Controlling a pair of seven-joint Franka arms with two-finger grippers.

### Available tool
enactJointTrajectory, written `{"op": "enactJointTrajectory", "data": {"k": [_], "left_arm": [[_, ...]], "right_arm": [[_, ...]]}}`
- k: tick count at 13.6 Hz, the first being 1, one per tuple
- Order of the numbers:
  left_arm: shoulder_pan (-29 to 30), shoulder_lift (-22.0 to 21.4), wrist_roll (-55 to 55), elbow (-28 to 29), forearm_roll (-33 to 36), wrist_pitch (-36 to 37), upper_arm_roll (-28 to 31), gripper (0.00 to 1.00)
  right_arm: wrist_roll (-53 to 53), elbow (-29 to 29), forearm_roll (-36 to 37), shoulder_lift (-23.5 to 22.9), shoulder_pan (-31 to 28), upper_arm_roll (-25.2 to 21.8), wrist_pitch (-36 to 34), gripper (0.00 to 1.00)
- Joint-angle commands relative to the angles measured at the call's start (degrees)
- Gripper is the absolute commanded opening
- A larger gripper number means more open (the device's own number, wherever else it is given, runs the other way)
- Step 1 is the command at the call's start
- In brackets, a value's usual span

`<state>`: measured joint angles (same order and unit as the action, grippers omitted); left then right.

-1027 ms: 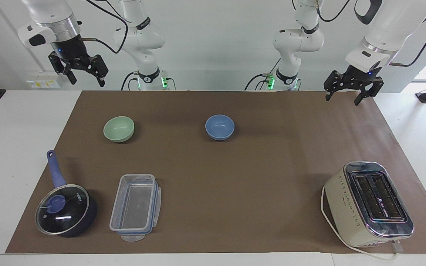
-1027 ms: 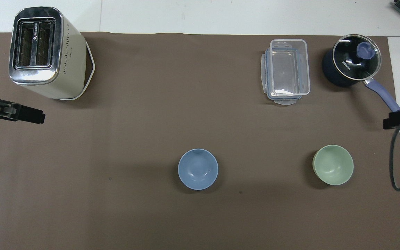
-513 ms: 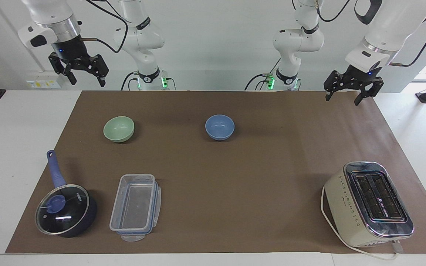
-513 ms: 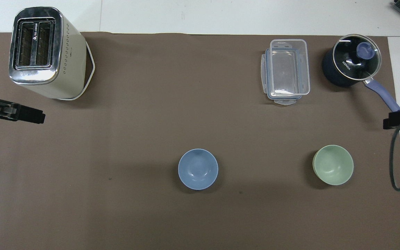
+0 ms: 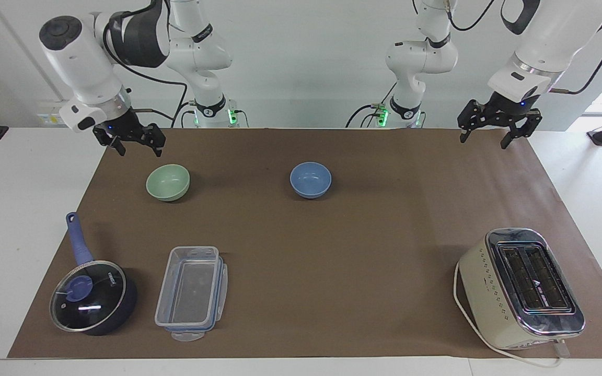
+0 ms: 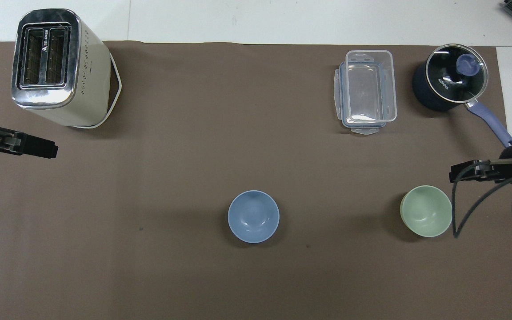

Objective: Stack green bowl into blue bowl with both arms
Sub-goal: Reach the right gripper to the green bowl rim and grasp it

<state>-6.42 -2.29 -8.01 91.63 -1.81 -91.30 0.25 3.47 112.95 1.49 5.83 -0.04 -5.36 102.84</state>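
The green bowl (image 5: 168, 181) stands upright on the brown mat toward the right arm's end; it also shows in the overhead view (image 6: 426, 211). The blue bowl (image 5: 310, 179) stands upright near the mat's middle, level with the green bowl (image 6: 253, 216). My right gripper (image 5: 140, 150) is open and empty, in the air over the mat close to the green bowl, apart from it (image 6: 458, 171). My left gripper (image 5: 484, 141) is open and empty, waiting over the mat's corner at the left arm's end (image 6: 47, 150).
A cream toaster (image 5: 523, 287) stands at the left arm's end, farther from the robots. A clear plastic container (image 5: 191, 292) and a dark blue lidded saucepan (image 5: 92, 297) stand farther out than the green bowl.
My right gripper has come down and moved in toward the green bowl. The left arm and both bowls have not moved.
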Motion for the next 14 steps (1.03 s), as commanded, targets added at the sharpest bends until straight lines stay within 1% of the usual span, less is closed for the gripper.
{"op": "enactJointTrajectory", "data": {"k": [1,2,3,5,7,10,12,13,14], "left_arm": [[0.18,0.62,-0.17,-1.37,0.40,0.86,-0.52,1.00],[0.01,0.62,-0.17,-1.37,0.40,0.86,-0.69,1.00],[-0.08,0.62,-0.25,-1.37,0.40,0.94,-0.87,1.00],[-0.08,0.62,-0.34,-1.37,0.40,0.94,-0.87,1.00],[0.53,0.62,-0.52,-1.37,0.40,0.94,-0.78,1.00],[0.71,0.62,-0.52,-1.37,0.40,1.12,-0.61,1.00],[0.71,0.62,-0.52,-1.37,0.40,1.30,-0.52,1.00],[0.71,0.62,-0.43,-1.37,0.40,1.04,-0.52,1.00],[0.71,0.62,-0.43,-1.37,0.40,1.29,-0.61,1.00]], "right_arm": [[4.08,9.97,0.27,0.94,-1.62,0.17,9.87,1.00],[4.79,14.27,0.27,0.94,-2.41,0.17,15.84,1.00],[5.93,17.36,0.27,0.85,-3.20,0.17,19.81,1.00],[8.30,19.67,0.27,-0.02,-4.52,0.17,22.22,1.00],[11.20,20.90,0.27,-2.92,-6.89,0.26,25.90,1.00],[12.00,25.72,0.27,-3.28,-8.04,0.26,30.56,1.00],[13.57,26.70,0.27,-3.28,-8.05,0.26,30.49,1.00],[17.33,26.53,0.27,-3.45,-8.74,0.26,30.49,0.61],[18.15,26.35,0.27,-3.46,-9.53,0.26,30.40,0.25]]}}
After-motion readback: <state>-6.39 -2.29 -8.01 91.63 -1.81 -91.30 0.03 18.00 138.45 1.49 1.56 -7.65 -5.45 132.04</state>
